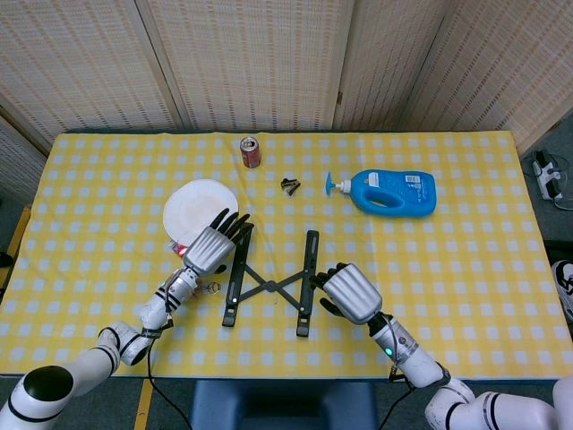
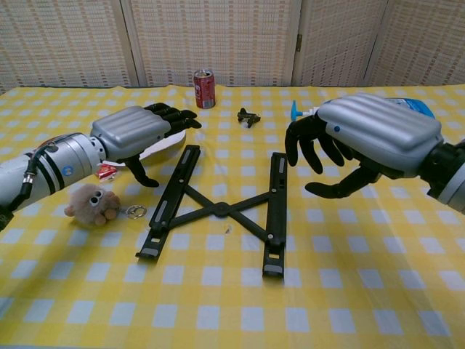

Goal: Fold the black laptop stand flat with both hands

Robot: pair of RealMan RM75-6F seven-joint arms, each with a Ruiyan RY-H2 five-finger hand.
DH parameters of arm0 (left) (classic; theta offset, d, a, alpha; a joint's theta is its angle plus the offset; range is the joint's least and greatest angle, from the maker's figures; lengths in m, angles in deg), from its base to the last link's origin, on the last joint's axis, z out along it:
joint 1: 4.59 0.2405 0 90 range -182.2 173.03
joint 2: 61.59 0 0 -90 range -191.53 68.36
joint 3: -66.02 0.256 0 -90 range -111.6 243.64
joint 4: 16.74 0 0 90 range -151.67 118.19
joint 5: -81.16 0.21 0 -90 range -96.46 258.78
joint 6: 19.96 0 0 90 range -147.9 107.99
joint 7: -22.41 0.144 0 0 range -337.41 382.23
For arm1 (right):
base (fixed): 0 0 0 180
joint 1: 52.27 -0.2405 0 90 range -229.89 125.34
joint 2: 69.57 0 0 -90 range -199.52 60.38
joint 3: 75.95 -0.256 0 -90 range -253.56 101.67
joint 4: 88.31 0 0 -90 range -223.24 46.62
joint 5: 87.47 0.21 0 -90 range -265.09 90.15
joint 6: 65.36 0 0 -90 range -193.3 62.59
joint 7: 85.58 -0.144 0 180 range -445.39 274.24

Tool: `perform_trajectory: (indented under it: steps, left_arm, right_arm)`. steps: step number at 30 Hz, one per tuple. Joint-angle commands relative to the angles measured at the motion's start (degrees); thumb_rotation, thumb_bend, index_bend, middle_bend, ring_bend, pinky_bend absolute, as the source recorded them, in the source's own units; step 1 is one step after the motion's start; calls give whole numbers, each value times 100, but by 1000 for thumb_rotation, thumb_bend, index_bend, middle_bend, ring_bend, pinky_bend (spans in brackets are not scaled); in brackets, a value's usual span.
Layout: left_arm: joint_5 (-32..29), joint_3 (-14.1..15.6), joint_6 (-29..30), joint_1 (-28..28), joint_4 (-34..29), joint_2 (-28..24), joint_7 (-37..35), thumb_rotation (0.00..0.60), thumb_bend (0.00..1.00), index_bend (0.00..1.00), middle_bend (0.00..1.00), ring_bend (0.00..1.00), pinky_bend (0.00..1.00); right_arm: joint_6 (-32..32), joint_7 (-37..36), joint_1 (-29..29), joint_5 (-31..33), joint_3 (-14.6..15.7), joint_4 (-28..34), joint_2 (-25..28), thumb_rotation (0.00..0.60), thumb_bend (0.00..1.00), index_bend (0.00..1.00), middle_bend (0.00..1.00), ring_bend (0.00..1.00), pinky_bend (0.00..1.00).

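left hand (image 2: 134, 131) spread, right hand (image 2: 363, 142) half-curled

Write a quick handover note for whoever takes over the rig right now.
Left hand: fingers apart, holding nothing, just left of the stand's left rail.
Right hand: fingers apart and curled downward, holding nothing, just right of the right rail.
Black laptop stand: lying on the table, rails spread wide, cross-links open.
Done: both hands are placed either side.
Left: press the rails together until the stand is folded flat.
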Motion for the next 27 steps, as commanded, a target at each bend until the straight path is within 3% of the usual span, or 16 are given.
perform_trajectory:
  steps: [1, 10, 17, 21, 27]
  left_arm:
    - [-18, 46, 20, -47, 140, 156, -150, 600, 147, 0, 2, 0, 0]
    - [0, 146, 129, -76, 137, 283, -364, 600, 147, 0, 2, 0, 0]
    - [-21, 219, 194, -4, -609, 114, -585, 600, 147, 0, 2, 0, 0]
    - [-54, 164, 209, -41, -858, 51, -372, 600, 147, 0, 2, 0, 0]
    - [-280, -21, 9, -147, -677, 62, 5, 600, 147, 0, 2, 0, 0]
  right_arm:
    - [-19, 56, -13, 3, 40, -158, -90, 600, 314, 504, 647, 685, 650]
    - [-34, 20, -43, -50, 164, -758, -417, 600, 314, 504, 647, 684, 650]
    - [125, -134, -44, -201, 227, -934, -439, 600, 314, 504, 647, 685, 650]
    - [168, -167, -30, -206, 236, -928, -374, 600, 315, 504, 647, 684, 650]
    - [189, -177, -2, -189, 264, -990, -310, 600, 314, 504, 647, 684, 650]
